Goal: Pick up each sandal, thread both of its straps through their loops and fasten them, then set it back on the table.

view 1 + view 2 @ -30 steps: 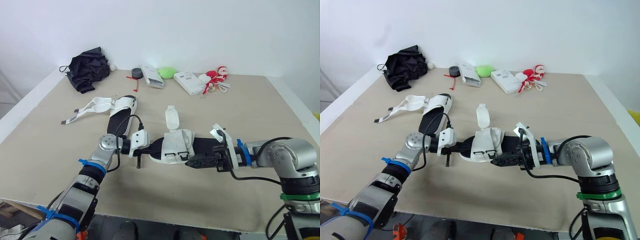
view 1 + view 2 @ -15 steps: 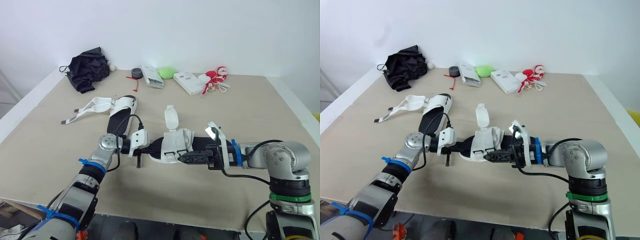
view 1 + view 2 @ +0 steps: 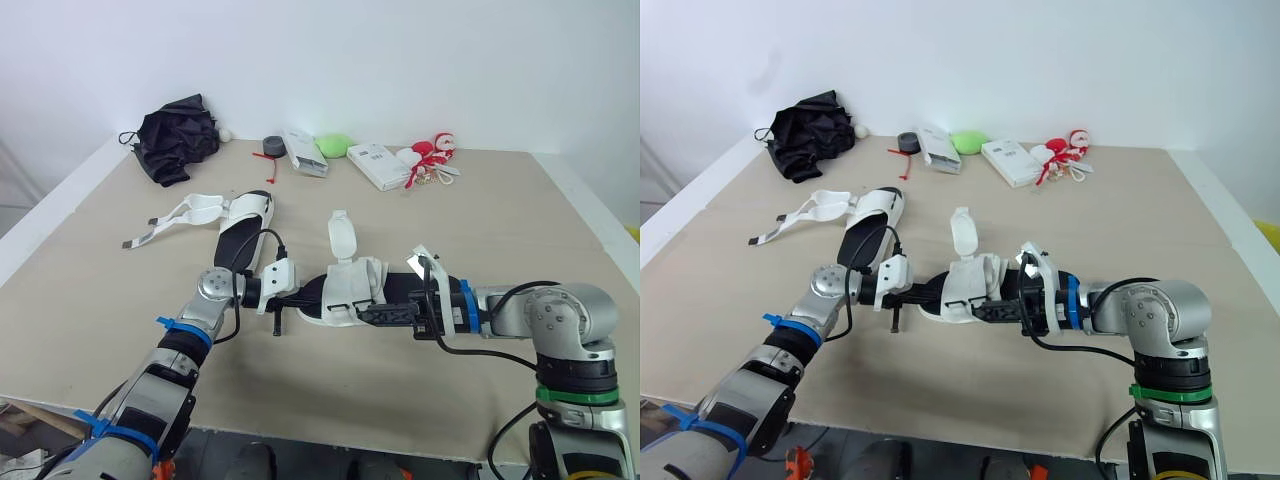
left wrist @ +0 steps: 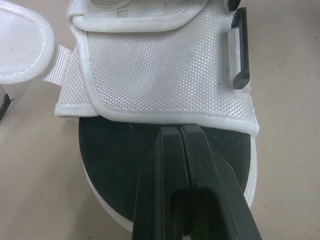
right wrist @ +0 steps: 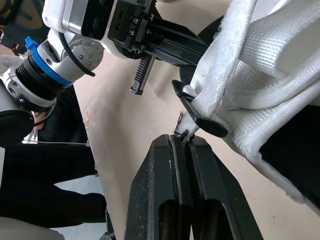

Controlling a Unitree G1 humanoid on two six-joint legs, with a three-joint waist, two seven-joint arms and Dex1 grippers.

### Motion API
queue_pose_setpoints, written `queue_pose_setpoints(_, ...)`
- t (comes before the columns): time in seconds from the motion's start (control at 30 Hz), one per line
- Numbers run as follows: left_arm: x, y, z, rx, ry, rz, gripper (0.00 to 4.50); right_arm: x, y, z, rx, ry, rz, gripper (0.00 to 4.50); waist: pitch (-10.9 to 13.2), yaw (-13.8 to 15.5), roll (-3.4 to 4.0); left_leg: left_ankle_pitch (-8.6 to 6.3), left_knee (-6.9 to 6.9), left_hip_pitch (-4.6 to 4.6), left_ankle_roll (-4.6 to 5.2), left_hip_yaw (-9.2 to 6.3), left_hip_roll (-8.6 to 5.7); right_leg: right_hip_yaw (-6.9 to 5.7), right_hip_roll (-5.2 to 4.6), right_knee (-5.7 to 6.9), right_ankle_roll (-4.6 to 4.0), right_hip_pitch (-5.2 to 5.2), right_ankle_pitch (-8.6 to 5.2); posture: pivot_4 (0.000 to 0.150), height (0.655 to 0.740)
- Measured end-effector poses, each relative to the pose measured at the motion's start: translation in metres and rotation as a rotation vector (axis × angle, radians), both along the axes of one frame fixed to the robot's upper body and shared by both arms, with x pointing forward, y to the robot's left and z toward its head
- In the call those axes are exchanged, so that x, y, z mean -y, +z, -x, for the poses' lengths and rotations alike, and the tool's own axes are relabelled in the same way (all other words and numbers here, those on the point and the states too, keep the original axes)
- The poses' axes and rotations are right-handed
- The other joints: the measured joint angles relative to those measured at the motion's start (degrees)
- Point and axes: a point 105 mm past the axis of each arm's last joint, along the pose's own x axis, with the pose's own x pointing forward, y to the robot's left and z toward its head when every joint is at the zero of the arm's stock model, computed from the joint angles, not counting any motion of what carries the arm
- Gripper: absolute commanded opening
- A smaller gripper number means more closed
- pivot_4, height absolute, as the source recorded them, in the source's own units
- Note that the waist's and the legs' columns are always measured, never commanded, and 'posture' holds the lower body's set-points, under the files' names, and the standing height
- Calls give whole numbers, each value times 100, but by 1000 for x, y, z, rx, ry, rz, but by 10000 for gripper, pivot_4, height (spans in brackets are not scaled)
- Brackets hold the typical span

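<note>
Now the near sandal [image 3: 345,290] is at the middle of the table [image 3: 500,220], its black sole under the closed left gripper [image 4: 179,132], while the right gripper [image 5: 182,137] pinches a strap [image 5: 210,75] end at the black loop [image 5: 200,117]; the other sandal [image 3: 240,215] lies apart, unfastened.
</note>
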Motion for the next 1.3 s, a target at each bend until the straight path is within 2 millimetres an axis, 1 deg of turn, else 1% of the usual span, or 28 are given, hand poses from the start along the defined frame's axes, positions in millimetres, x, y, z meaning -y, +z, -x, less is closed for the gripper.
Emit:
queue_pose_setpoints(0.07, 0, 0, 0, 0, 1, 0, 0, -7, 5, 22, 19, 113, -11, 259, 0, -1, 0, -1, -1, 2, -1, -1, 0, -1, 0, 0, -1, 1, -1, 1500, 7400)
queue_pose_setpoints(0.1, 0, 0, 0, 0, 1, 0, 0, -7, 5, 24, 21, 122, -12, 259, 0, -1, 0, -1, -1, 1, -2, -2, 0, -1, 0, 0, -1, 0, -1, 1500, 7400)
queue_pose_setpoints(0.13, 0, 0, 0, 1, 3, 0, 0, -14, 6, 40, 23, 210, -23, 259, 1, -1, -3, -2, -1, 2, -3, -4, 2, -3, 0, 0, -2, 0, -2, 1500, 7400)
queue_pose_setpoints(0.2, 0, 0, 0, 0, 5, 1, 0, -23, 6, 55, 18, 290, -44, 259, 3, -4, -4, -4, -1, 1, -6, -5, 1, -2, -5, 0, -3, -3, -3, 1500, 7400)
queue_pose_setpoints(0.3, 0, 0, -1, 1, 9, 2, 0, -26, 9, 59, 23, 316, -77, 259, 9, -7, -10, -4, -1, 0, -7, -6, 2, -3, -17, -2, -3, -8, -3, 1500, 7400)
queue_pose_setpoints(0.33, 0, 0, -1, 1, 5, 1, 0, -33, 30, 61, 64, 350, -226, 259, 9, -10, -10, -4, -2, 1, -7, -9, 2, -3, -30, -2, -2, -9, -2, 1500, 7400)
queue_pose_setpoints(0.4, 0, 0, 0, 0, 2, 1, 0, -33, 47, 58, 125, 358, -288, 259, 8, -10, -8, -4, -2, 1, -6, -3, -2, -5, -30, -3, 0, -7, -1, 1500, 7400)
queue_pose_setpoints(0.43, 0, 0, 0, 0, -3, -1, 0, -32, 56, 51, 147, 330, -337, 259, 3, -10, -20, -4, -3, 0, -7, 1, -1, -18, -27, -4, -1, -4, -1, 1500, 7400)
queue_pose_setpoints(0.47, 0, 1, 0, 1, 1, -1, 0, -34, 68, 31, 186, 251, -395, 259, 5, -13, -5, -4, -4, -4, -6, 3, -4, -24, -28, -5, -1, -7, -1, 1500, 7400)
queue_pose_setpoints(0.5, 0, 1, -1, 1, 1, -1, 0, -34, 69, 25, 187, 226, -400, 259, 7, -14, -6, -4, -7, -5, -6, 5, -1, -25, -27, -4, -1, -7, -1, 1500, 7400)
queue_pose_setpoints(0.53, -2, 1, -1, 3, 5, -3, 0, -36, 72, -4, 189, 89, -421, 259, 7, -18, -6, -4, -8, 2, -6, 6, 1, -28, -24, -4, -3, -9, 1, 1500, 7400)
queue_pose_setpoints(0.57, -1, 0, -1, 2, 4, -2, 0, -36, 72, -11, 185, 56, -415, 259, 7, -14, 0, -4, -9, -3, -6, 2, -1, -36, -26, -5, -3, -12, 2, 1500, 7400)
queue_pose_setpoints(0.6, 0, 0, -1, 2, 4, 0, 0, -35, 69, -17, 176, 15, -397, 259, 8, -14, -1, -4, -9, -9, -6, 1, 0, -37, -26, -5, -3, -11, 2, 1500, 7400)
queue_pose_setpoints(0.63, -1, 1, -1, 2, 4, -1, 0, -34, 56, -35, 142, -93, -343, 259, 7, -13, -4, -3, -11, -9, -5, 4, 4, -39, -25, -5, -4, -11, 3, 1500, 7400)
queue_pose_setpoints(0.7, -1, 1, -1, 2, 4, -1, 0, -32, 38, -51, 87, -205, -292, 259, -1, -17, 1, 0, -10, -7, 0, 7, 1, -38, -26, -5, -3, -9, 4, 1500, 7400)
queue_pose_setpoints(0.8, 0, 1, -1, 2, 2, 0, 0, -30, 19, -63, 21, -296, -245, 259, -2, -16, 5, 9, -9, -9, 16, 7, 0, -38, -25, -4, 1, -8, 6, 1500, 7400)
queue_pose_setpoints(0.83, 0, 1, -1, 2, 2, 0, 0, -30, 15, -67, 3, -323, -240, 259, -3, -16, 7, 13, -9, -9, 22, 8, 0, -38, -25, -4, 1, -7, 7, 1500, 7400)
queue_pose_setpoints(1.0, 0, 1, -1, 2, 2, 0, 0, -24, 19, -76, 6, -376, -248, 259, -4, -16, 10, 15, -9, -9, 25, 6, 0, -39, -24, -4, 2, -5, 7, 1500, 7400)
queue_pose_setpoints(1.07, 0, 1, -1, 2, 2, 0, 0, -19, 21, -81, 5, -408, -260, 259, -4, -17, 9, 15, -9, -9, 25, 5, 1, -38, -24, -4, 1, -6, 7, 1500, 7400)
queue_pose_setpoints(1.3, 0, 1, -1, 2, 3, 0, 0, -10, 21, -89, -18, -470, -281, 259, -3, -18, 10, 15, -10, -9, 25, 5, 1, -39, -24, -4, 1, -6, 6, 1500, 7400)
